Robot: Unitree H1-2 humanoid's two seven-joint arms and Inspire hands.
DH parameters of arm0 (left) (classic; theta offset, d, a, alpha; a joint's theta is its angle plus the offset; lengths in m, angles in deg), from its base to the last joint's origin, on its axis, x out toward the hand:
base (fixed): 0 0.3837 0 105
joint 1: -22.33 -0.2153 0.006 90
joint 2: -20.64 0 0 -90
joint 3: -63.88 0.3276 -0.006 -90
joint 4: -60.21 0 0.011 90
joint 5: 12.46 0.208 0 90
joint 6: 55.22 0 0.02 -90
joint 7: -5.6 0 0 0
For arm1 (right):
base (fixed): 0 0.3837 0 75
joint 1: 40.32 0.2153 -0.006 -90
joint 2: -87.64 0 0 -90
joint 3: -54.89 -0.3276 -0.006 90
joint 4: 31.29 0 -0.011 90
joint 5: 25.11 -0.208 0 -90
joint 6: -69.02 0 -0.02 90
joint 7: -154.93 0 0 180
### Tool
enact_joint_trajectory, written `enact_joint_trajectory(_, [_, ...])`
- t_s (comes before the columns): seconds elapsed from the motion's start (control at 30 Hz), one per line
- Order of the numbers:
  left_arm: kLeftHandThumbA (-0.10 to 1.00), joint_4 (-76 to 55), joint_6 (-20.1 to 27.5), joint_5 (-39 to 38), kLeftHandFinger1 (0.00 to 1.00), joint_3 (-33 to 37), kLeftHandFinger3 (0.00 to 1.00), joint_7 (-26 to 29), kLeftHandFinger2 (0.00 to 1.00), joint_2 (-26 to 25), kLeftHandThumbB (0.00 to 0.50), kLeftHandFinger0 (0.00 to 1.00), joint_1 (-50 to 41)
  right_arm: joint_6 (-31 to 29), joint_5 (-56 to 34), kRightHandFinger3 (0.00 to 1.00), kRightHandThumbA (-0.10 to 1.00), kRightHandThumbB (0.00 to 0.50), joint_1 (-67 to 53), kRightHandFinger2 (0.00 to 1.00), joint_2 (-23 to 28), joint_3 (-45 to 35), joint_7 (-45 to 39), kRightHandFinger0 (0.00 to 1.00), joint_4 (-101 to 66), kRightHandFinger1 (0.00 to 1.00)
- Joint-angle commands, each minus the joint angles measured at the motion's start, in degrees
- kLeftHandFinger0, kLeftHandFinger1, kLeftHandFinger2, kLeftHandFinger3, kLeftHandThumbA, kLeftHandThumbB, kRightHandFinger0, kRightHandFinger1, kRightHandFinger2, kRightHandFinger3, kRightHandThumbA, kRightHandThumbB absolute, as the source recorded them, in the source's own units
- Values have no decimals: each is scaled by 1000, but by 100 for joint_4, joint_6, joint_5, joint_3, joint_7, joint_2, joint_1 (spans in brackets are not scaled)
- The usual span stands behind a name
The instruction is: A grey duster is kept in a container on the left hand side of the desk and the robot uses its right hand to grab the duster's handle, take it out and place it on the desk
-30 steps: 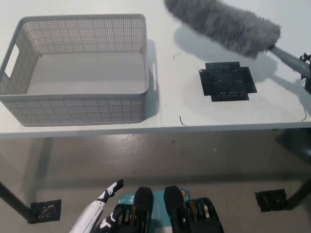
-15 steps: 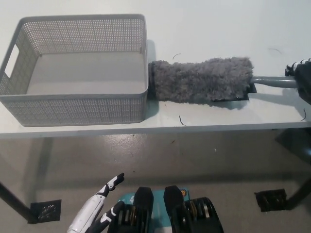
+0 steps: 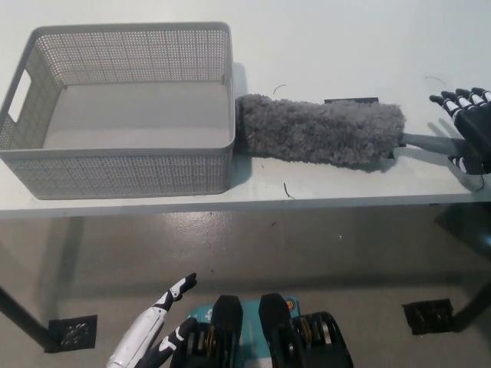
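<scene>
- Since right hand [image 3: 468, 123] is spread above handle [image 3: 426, 141], duster [image 3: 322, 138] lies on desk [image 3: 345, 46], head against container [image 3: 115, 172].
- Risk: fingers snag handle on retreat and drag it off the edge.
- Left hand [image 3: 165, 307] idle, low left.

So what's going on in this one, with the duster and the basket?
The grey duster lies flat on the white desk, just right of the empty grey basket, its fluffy end against the basket's wall. The black right hand is at the desk's right edge over the duster's handle, fingers apart, seemingly not gripping it. The white left hand rests low, below the desk.
</scene>
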Motion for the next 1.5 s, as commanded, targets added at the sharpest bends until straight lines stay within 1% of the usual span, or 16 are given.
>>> enact_joint_trajectory(0.0, [1000, -194, 74, -19, 1000, -84, 1000, 64, 1000, -73, 142, 1000, 11, 2654, -3078, 1000, 674, 490, 1631, 1000, 1164, -1316, -4427, 1000, -1188, 1000])
enact_joint_trajectory(0.07, [1000, -190, 79, -39, 1000, -94, 1000, 60, 1000, -82, 149, 1000, 15, 2958, -4810, 1000, 639, 377, 1627, 1000, 1353, -2412, -4437, 1000, -1762, 1000])
enact_joint_trajectory(0.13, [1000, -156, 60, -63, 1000, -101, 1000, 56, 1000, -72, 156, 1000, 58, 3021, -6661, 1000, 559, 352, 1508, 1000, 1299, -3440, -3804, 1000, -2398, 1000])
enact_joint_trajectory(0.3, [1000, -128, 76, -53, 1000, -140, 1000, 108, 1000, -70, 136, 1000, 60, 3021, -8927, 1000, 1000, 500, 2121, 1000, 1380, -4400, -1498, 1000, -4676, 1000])
enact_joint_trajectory(0.57, [1000, -77, 132, -142, 1000, -165, 1000, 84, 1000, -116, 132, 1000, -18, 1689, -11528, 1000, 1000, 500, 2970, 1000, 2533, -5713, 638, 1000, -5944, 1000])
enact_joint_trajectory(0.87, [1000, 0, 189, -92, 1000, -130, 1000, 128, 1000, -61, 117, 1000, -33, -93, -11151, 1000, 1000, 398, 1122, 1000, 3470, -6280, 2671, 1000, -8092, 1000])
enact_joint_trajectory(0.9, [1000, 32, 182, -137, 1000, -123, 1000, 111, 1000, -44, 133, 1000, -71, -619, -10015, 1000, 1000, 278, 589, 1000, 3270, -5494, 3014, 1000, -8558, 1000])
enact_joint_trajectory(1.0, [1000, 79, 209, -164, 1000, -108, 1000, 118, 1000, -3, 130, 1000, -103, -1726, -8117, 1000, 1000, 350, -995, 1000, 2363, -4665, 2933, 1000, -8695, 1000])
enact_joint_trajectory(1.1, [1000, 143, 298, -158, 1000, -84, 1000, 142, 1000, 34, 120, 1000, -109, -2363, -5870, 1000, 850, 333, -2178, 1000, -603, -3127, 2007, 1000, -8695, 1000])
enact_joint_trajectory(1.13, [1000, 144, 300, -129, 1000, -78, 1000, 160, 1000, 47, 127, 1000, -113, -2364, -5329, 1000, 973, 313, -2508, 1000, -1454, -2634, 1764, 1000, -8695, 1000])
enact_joint_trajectory(1.17, [1000, 134, 281, -82, 1000, -64, 1000, 177, 1000, 68, 127, 1000, -126, -2364, -4472, 1000, 1000, 389, -3254, 1000, -2516, -1922, 1543, 1000, -8695, 1000])
enact_joint_trajectory(1.2, [1000, 126, 259, -50, 1000, -51, 1000, 184, 1000, 85, 128, 1000, -130, -2364, -3549, 1000, 1000, 339, -4102, 1000, -3193, -1261, 1578, 1000, -8695, 1000])
enact_joint_trajectory(1.33, [1000, 191, 291, -152, 1000, -54, 1000, 141, 1000, 101, 125, 1000, -79, -2364, -2541, 1000, 1000, 239, -5012, 1000, -3774, -493, 1551, 1000, -8695, 1000])
enact_joint_trajectory(1.37, [1000, 200, 301, -146, 1000, -54, 1000, 137, 1000, 91, 137, 1000, -81, -2364, -1971, 1000, 1000, 75, -5235, 1000, -4120, -114, 1591, 1000, -8695, 1000])
enact_joint_trajectory(1.4, [1000, 201, 305, -124, 1000, -50, 1000, 141, 1000, 89, 144, 1000, -77, -2364, -1753, 1000, 1000, 3, -5283, 1000, -4332, 225, 1582, 1000, -8695, 1000])
enact_joint_trajectory(1.47, [1000, 218, 330, -122, 1000, -46, 1000, 130, 1000, 77, 137, 1000, -60, -2197, -2066, 1000, 1000, 8, -5496, 1000, -4317, 489, 1223, 1000, -8695, 1000])
